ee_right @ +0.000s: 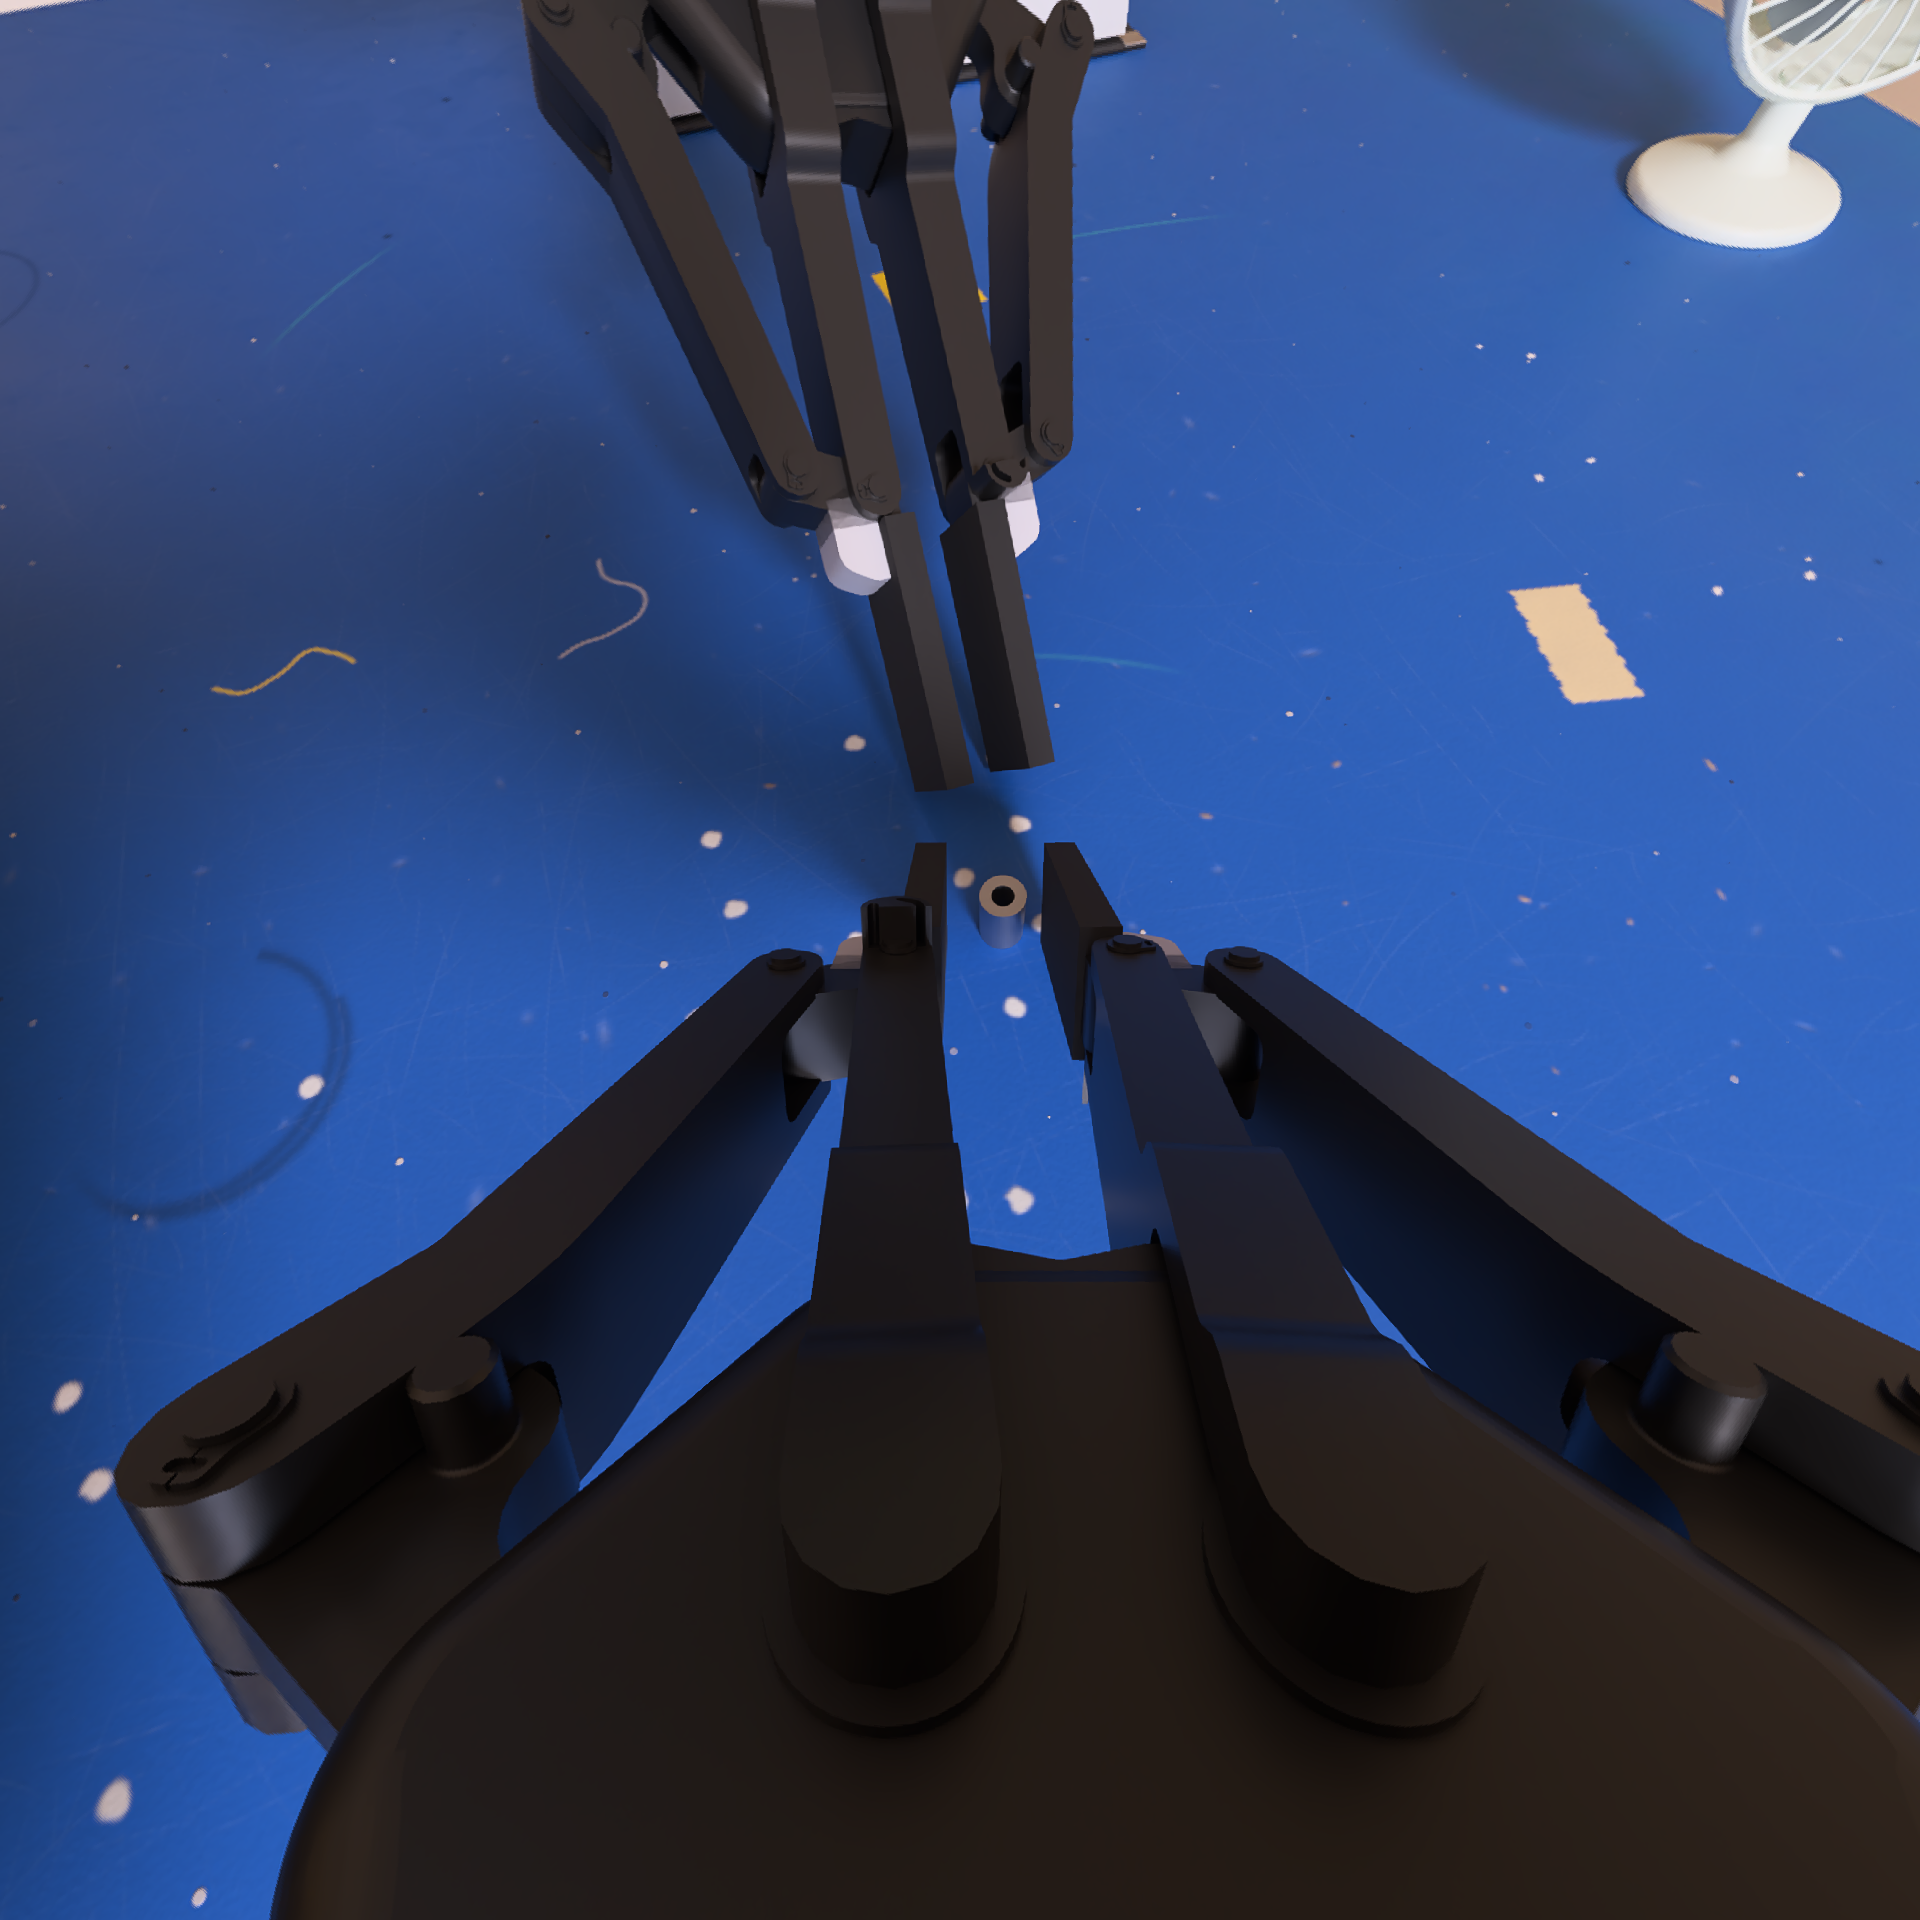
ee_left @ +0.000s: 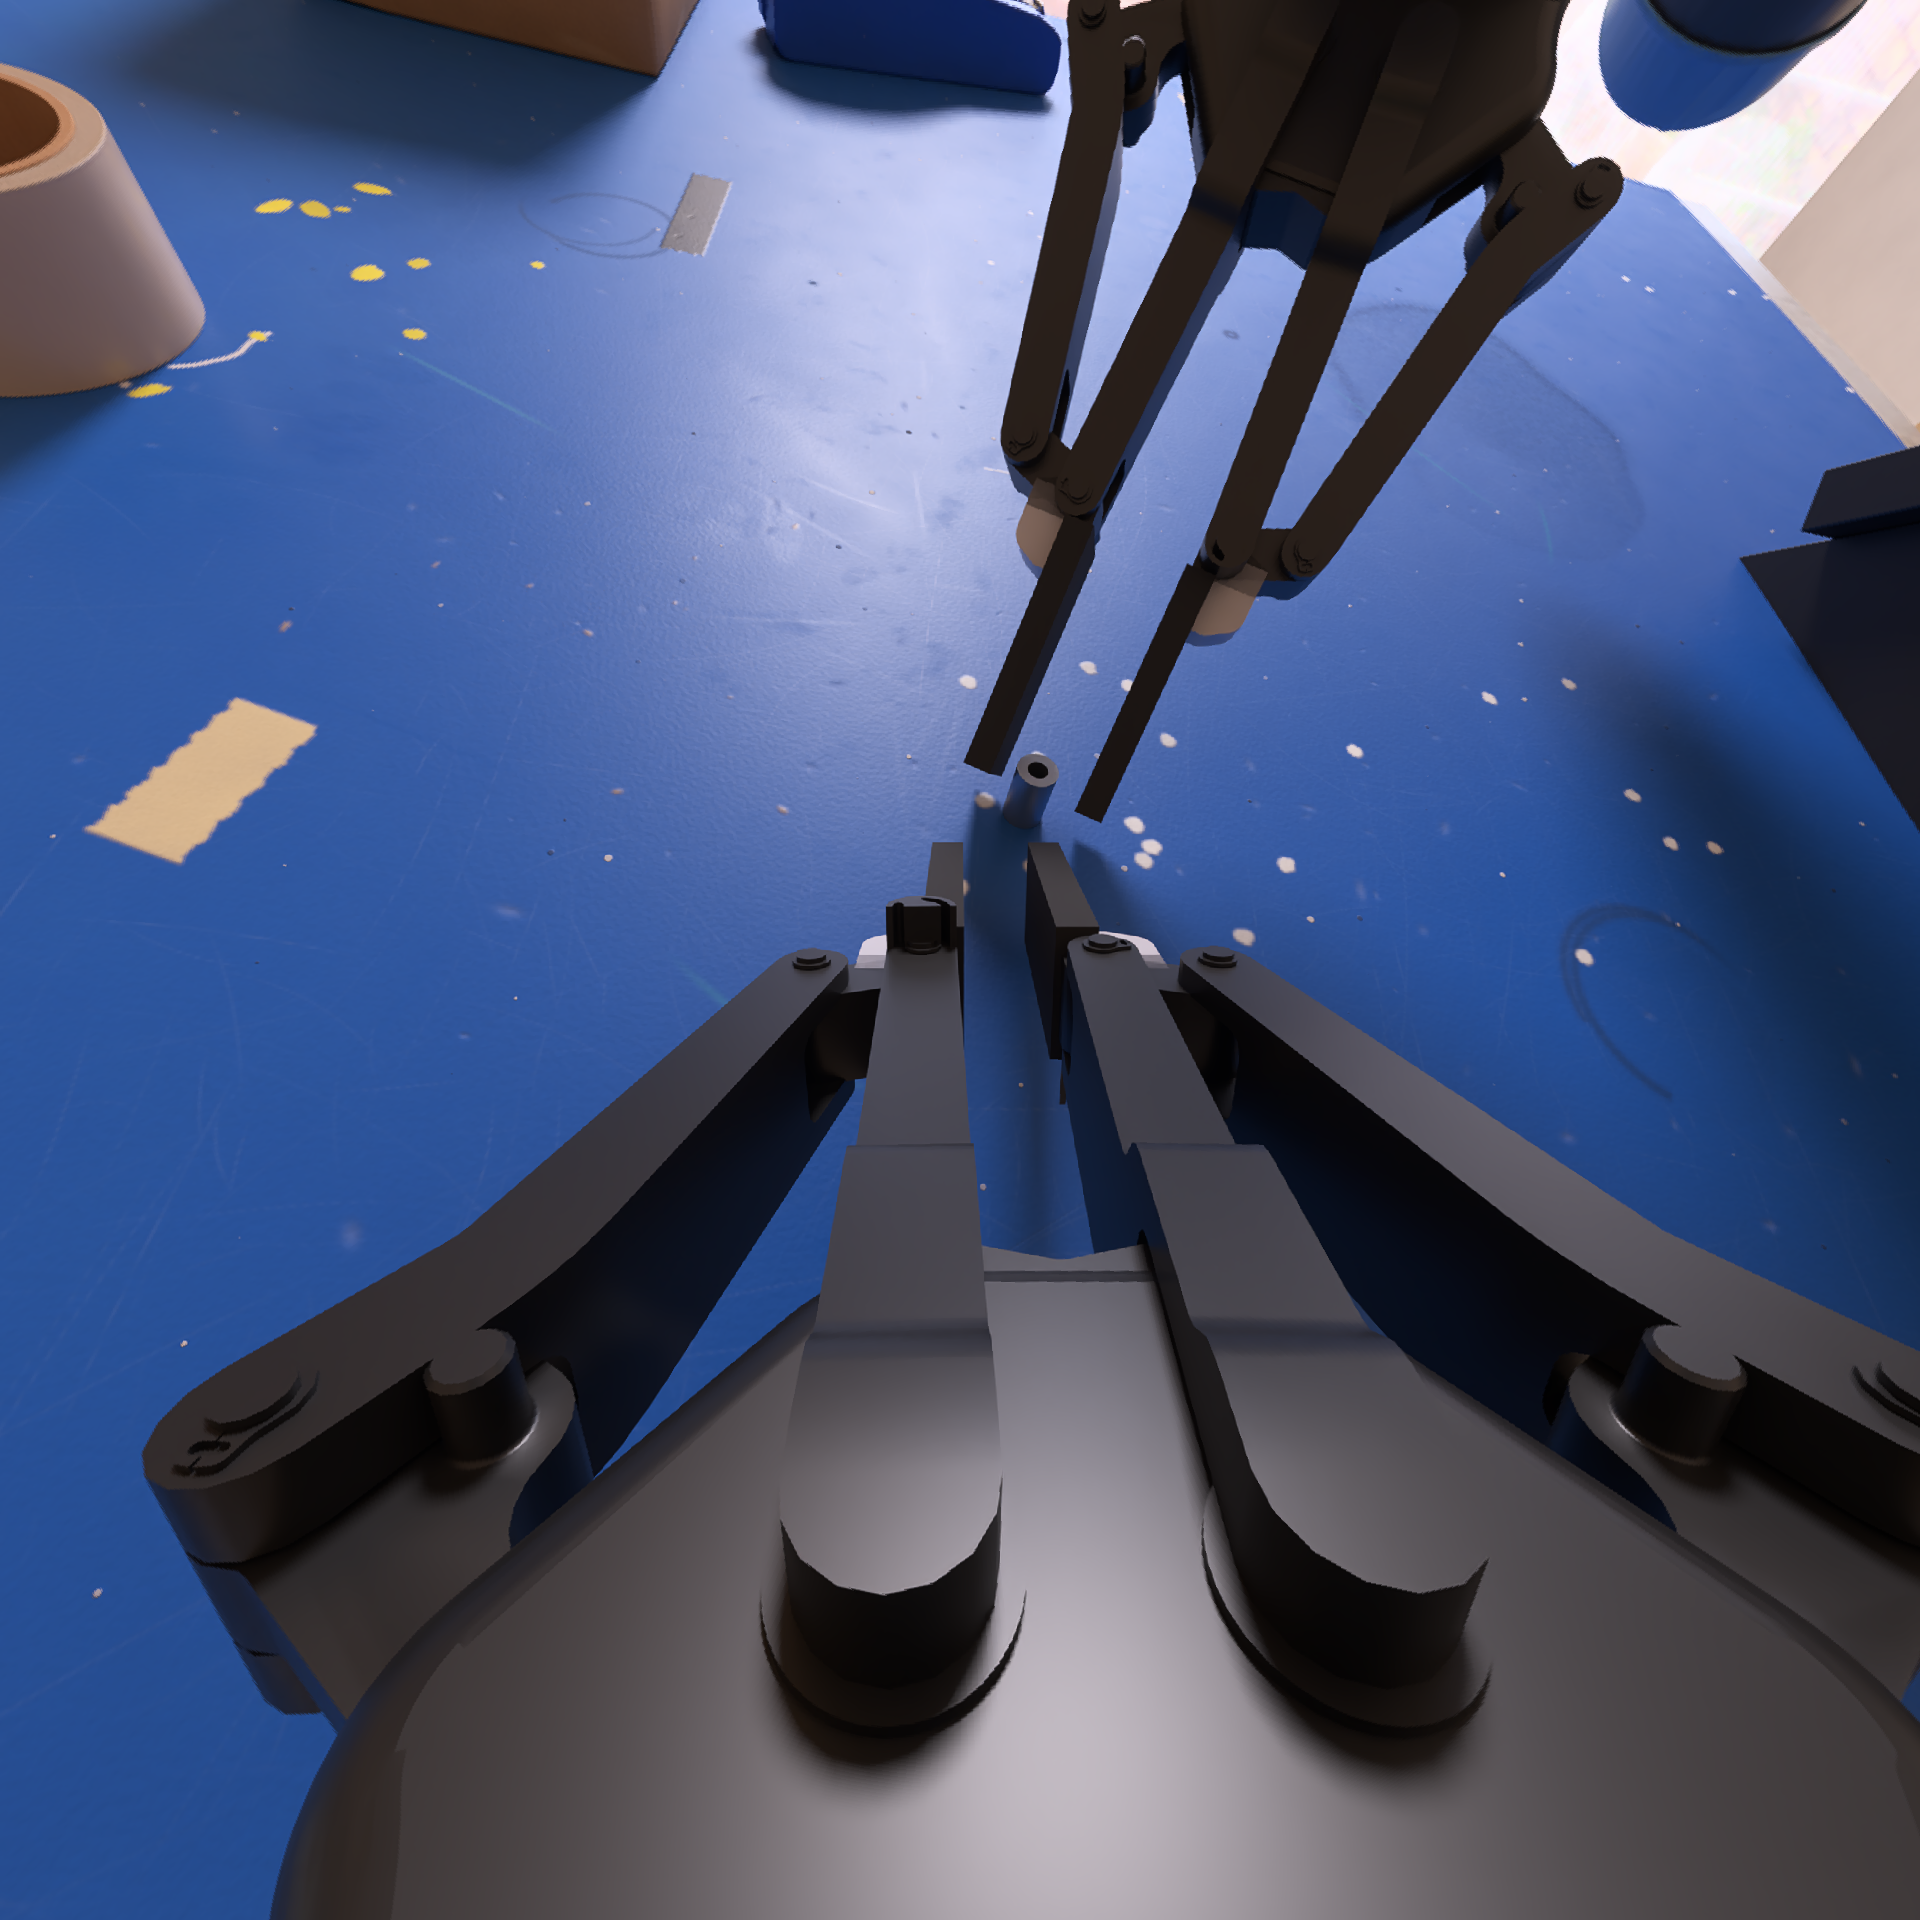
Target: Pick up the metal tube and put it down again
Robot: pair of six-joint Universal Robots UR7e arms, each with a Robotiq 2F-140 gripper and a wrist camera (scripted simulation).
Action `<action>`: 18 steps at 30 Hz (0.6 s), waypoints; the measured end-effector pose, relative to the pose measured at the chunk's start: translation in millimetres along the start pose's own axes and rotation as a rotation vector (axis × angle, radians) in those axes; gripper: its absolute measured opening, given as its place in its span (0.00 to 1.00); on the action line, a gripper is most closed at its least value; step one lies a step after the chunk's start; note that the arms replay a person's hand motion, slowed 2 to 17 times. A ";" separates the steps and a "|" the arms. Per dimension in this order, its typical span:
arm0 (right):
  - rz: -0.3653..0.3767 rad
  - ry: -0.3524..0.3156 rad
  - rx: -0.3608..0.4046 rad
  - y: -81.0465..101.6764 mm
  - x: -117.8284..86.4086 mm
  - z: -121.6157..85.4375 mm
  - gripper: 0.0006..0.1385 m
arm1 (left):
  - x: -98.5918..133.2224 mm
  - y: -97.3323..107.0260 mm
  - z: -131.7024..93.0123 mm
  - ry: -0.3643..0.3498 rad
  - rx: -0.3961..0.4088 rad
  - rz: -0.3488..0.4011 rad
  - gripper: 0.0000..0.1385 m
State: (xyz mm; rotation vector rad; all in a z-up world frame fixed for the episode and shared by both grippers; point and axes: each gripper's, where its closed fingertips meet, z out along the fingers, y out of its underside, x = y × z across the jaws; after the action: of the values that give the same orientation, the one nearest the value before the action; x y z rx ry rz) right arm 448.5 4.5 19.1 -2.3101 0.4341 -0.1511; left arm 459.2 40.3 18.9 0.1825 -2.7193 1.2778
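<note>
A small grey metal tube (ee_left: pixel 1029 790) stands upright on the blue table (ee_left: pixel 623 623). In the right wrist view the tube (ee_right: pixel 1003 909) stands between the fingertips of my right gripper (ee_right: pixel 994 864), with a small gap on each side, so the jaws are open around it and not touching. My right gripper also shows in the left wrist view (ee_left: pixel 1039 781), coming down from the far side. My left gripper (ee_left: pixel 995 862) sits just short of the tube, empty, its jaws only narrowly apart. It also shows in the right wrist view (ee_right: pixel 982 769).
A roll of tape (ee_left: pixel 62 239) stands at the far left, and a cardboard box (ee_left: pixel 540 26) and a blue object (ee_left: pixel 914 42) at the back. A dark block (ee_left: pixel 1860 582) lies at the right. A white fan (ee_right: pixel 1756 135) stands in the right wrist view. Tan tape patch (ee_left: pixel 203 779).
</note>
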 end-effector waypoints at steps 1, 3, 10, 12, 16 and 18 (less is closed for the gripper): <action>0.004 0.001 0.000 -0.4 0.5 0.3 0.17 | 0.0 0.0 0.0 0.000 0.000 0.000 0.12; 0.011 0.001 -0.001 -1.0 1.2 0.9 0.17 | 0.1 0.0 0.0 0.000 0.000 0.001 0.12; 0.014 -0.010 -0.006 -1.3 0.6 2.3 0.16 | 0.2 -0.1 0.0 0.000 0.000 0.002 0.12; 0.011 -0.009 -0.008 -1.4 0.7 2.5 0.16 | 0.2 -0.1 0.0 0.000 0.000 0.002 0.12; 0.009 -0.009 -0.010 -1.5 -0.1 3.4 0.16 | 0.3 -0.1 0.1 0.000 0.000 0.003 0.12; 0.011 -0.011 -0.011 -1.6 -0.4 4.0 0.17 | 0.4 0.0 0.1 0.001 0.000 0.003 0.12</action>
State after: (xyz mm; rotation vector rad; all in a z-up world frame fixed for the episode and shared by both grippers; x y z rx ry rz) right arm 449.5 8.4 17.5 -2.3177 0.4435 -0.1309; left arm 458.8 40.2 18.9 0.1783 -2.7197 1.2782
